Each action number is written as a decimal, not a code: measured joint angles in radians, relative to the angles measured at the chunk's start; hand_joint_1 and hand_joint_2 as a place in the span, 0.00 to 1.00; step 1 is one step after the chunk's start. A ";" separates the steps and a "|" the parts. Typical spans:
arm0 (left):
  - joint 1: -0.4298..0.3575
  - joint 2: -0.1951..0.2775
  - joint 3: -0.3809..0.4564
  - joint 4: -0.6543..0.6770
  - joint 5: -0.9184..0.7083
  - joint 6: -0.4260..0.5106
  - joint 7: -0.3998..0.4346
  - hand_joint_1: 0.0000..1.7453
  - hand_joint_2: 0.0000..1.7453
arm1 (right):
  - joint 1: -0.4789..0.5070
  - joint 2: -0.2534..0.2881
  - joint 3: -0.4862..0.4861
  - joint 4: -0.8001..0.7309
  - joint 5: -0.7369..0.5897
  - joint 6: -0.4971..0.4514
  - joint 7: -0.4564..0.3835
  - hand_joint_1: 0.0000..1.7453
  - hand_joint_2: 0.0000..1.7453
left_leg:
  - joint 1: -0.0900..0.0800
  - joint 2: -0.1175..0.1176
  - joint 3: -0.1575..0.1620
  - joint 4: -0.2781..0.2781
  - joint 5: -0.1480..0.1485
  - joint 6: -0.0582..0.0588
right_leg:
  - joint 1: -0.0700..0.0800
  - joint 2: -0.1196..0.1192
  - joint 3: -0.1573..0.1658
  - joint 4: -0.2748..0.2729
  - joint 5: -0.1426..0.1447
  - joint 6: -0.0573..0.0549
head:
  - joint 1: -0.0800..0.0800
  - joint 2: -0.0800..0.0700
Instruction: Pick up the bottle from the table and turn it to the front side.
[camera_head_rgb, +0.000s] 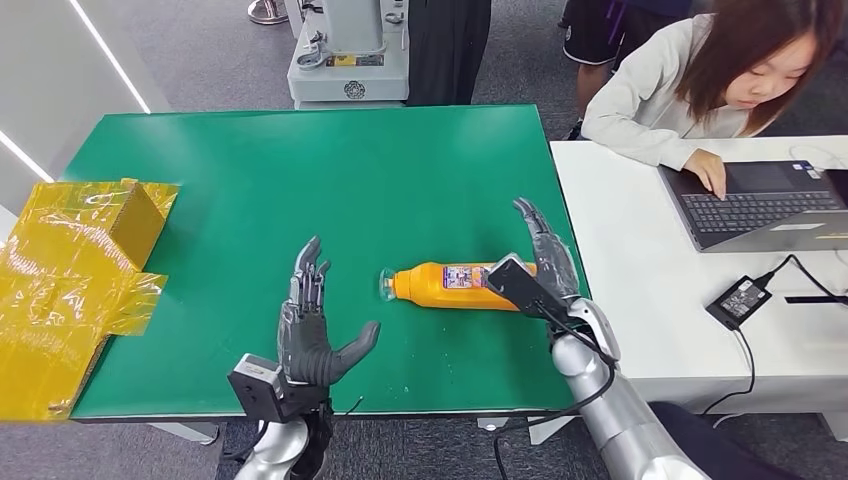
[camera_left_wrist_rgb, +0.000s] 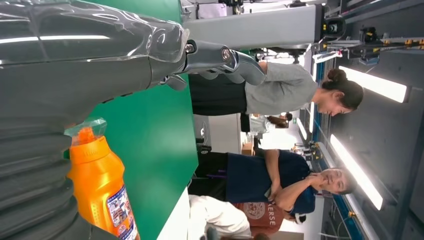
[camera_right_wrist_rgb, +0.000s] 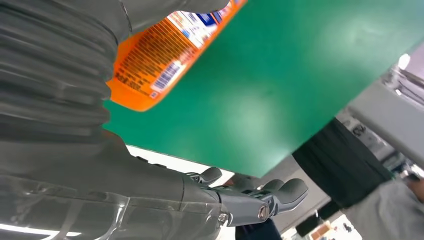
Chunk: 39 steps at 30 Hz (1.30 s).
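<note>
An orange bottle (camera_head_rgb: 440, 285) lies on its side on the green table (camera_head_rgb: 300, 180), clear cap to the left, label facing up. My right hand (camera_head_rgb: 548, 262) is at the bottle's base end, fingers stretched out past it and holding nothing; whether the palm touches the base I cannot tell. The right wrist view shows the bottle's label (camera_right_wrist_rgb: 155, 65) close beside the right hand (camera_right_wrist_rgb: 100, 190). My left hand (camera_head_rgb: 310, 330) hovers open, fingers tilted up, a short way left of the cap. In the left wrist view the bottle (camera_left_wrist_rgb: 100, 185) lies just beyond the left hand (camera_left_wrist_rgb: 75, 60).
A cardboard box wrapped in yellow tape (camera_head_rgb: 70, 270) sits at the table's left edge. A white table (camera_head_rgb: 650, 270) adjoins on the right with a laptop (camera_head_rgb: 760, 205) and power adapter (camera_head_rgb: 737, 302); a person (camera_head_rgb: 700, 80) sits there typing. A grey machine base (camera_head_rgb: 350, 60) stands behind.
</note>
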 joint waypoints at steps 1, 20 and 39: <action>-0.004 0.000 -0.001 0.004 0.002 -0.002 0.000 0.00 1.00 | -0.002 -0.003 0.004 0.005 0.008 0.010 0.008 0.00 1.00 | 0.000 0.000 0.000 0.000 0.000 0.000 | 0.000 0.000 0.000 0.000 0.000 0.000 | 0.000 0.000; -0.017 0.004 -0.003 0.041 0.012 -0.024 0.003 0.00 1.00 | -0.053 -0.051 0.077 0.134 0.077 0.148 0.067 0.00 1.00 | 0.000 0.000 0.000 0.000 0.000 0.000 | 0.000 0.000 0.000 0.000 0.000 0.000 | 0.000 0.000; -0.033 0.005 -0.001 0.102 0.016 -0.039 0.023 0.00 1.00 | -0.110 -0.059 0.159 0.207 0.177 0.232 0.103 0.00 1.00 | 0.000 0.001 0.002 0.000 0.000 0.000 | 0.000 0.001 0.001 0.000 0.001 0.000 | 0.000 0.000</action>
